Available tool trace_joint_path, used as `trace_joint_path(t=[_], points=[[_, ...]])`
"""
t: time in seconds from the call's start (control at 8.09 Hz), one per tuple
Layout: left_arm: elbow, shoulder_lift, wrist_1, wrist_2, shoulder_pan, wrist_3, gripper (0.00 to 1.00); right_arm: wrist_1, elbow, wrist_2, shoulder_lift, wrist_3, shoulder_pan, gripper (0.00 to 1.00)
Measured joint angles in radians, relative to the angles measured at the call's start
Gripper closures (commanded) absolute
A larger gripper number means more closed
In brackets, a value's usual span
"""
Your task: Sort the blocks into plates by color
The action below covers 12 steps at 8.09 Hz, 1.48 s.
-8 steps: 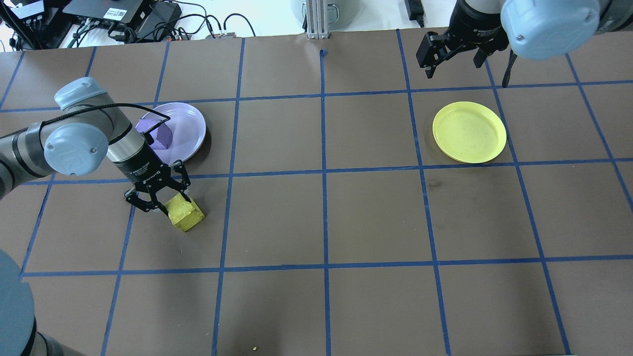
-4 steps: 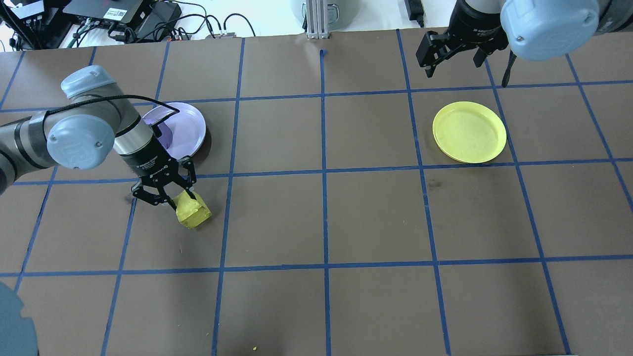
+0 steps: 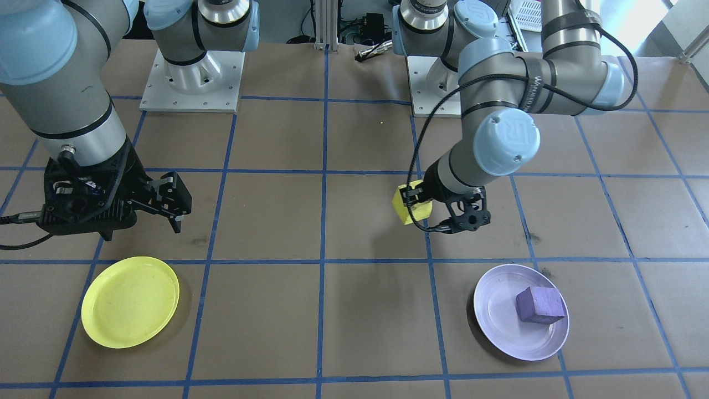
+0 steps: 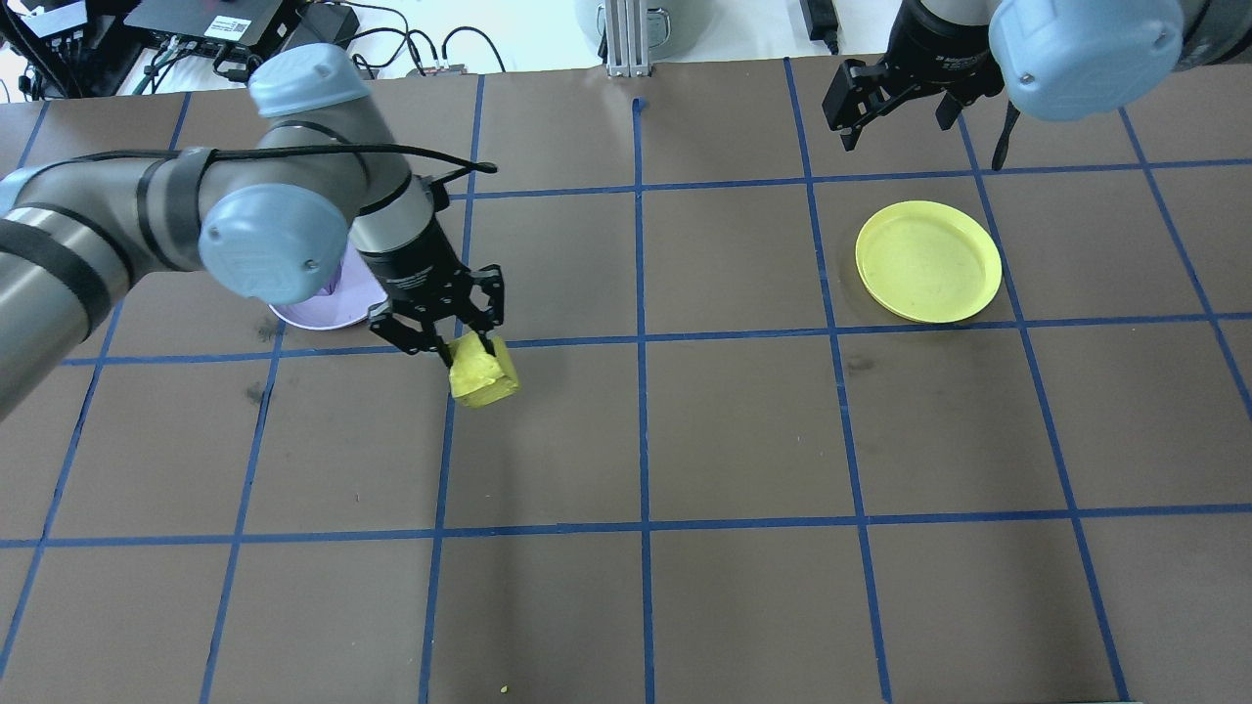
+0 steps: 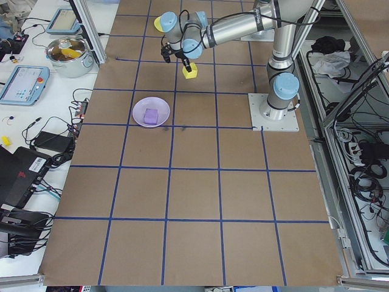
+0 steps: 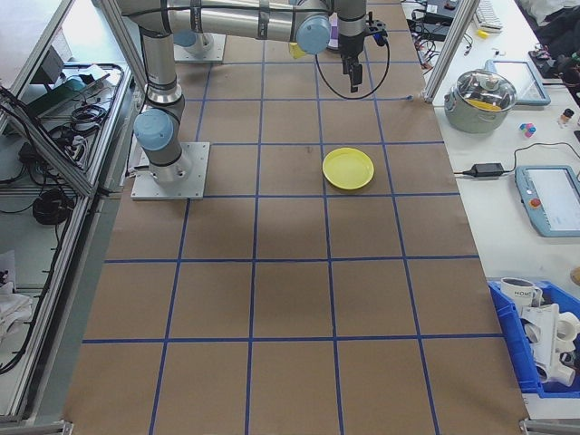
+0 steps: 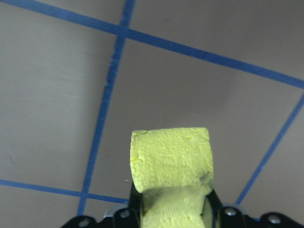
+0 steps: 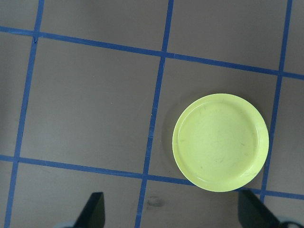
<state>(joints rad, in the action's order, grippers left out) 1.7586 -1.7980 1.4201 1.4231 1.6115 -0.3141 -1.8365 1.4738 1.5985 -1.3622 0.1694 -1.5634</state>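
While the left end effector [image 4: 452, 342] is clamped on the yellow block [image 4: 482, 374], the step in hand reads as a carry across the desk [image 4: 743, 430] to the yellow plate [image 4: 928, 261]. Left wrist view: the block sits between the two fingers, gripped at its upper part, most of its body hanging out below the tips. Front-facing view shows it lifted clear of the desk, tilted, one corner down.

Judgement: grip is shallow and the block looks chalky, so keep travel smooth, no sharp wrist turns, and hold height until over the plate. Release low and near the plate's middle, so the tilted block does not tumble over the shallow rim.

Purple block [image 3: 539, 304] lies in the lavender plate [image 3: 498, 327], on its outer half near the rim; nothing more needed there. That plate is just behind the left arm in the overhead view, so the elbow should stay high on departure.

Right end effector [image 4: 885, 93] hangs spread and empty beyond the yellow plate, near it. The yellow plate is bare, well apart from the carried block. Possible handover or reach conflict; keep the two arms separated.
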Motion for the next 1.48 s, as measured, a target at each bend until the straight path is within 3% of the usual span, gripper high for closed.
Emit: trace_joint_path(t=[0.49, 0.99, 1.11, 1.24, 1.36, 1.48], points=[[-0.065, -0.043, -0.043, -0.089, 0.251, -0.035, 0.96, 0.025, 0.003, 0.014, -0.005, -0.002, 0.005, 0.0], [-0.081, -0.147, -0.164, -0.097, 0.351, -0.081, 0.84, 0.081, 0.013, 0.009, -0.002, -0.001, 0.04, 0.0], [-0.084, -0.165, -0.176, -0.097, 0.369, -0.108, 0.61, 0.08, 0.023, 0.005, -0.002, 0.001, 0.05, 0.0], [-0.084, -0.189, -0.201, -0.097, 0.386, -0.136, 0.56, 0.08, 0.029, 0.004, -0.003, 0.002, 0.054, 0.0], [-0.085, -0.219, -0.246, -0.097, 0.404, -0.153, 0.4, 0.079, 0.032, 0.003, -0.004, 0.002, 0.056, 0.0], [-0.086, -0.241, -0.279, -0.096, 0.415, -0.161, 0.04, 0.079, 0.033, 0.005, -0.004, 0.002, 0.056, 0.0]])
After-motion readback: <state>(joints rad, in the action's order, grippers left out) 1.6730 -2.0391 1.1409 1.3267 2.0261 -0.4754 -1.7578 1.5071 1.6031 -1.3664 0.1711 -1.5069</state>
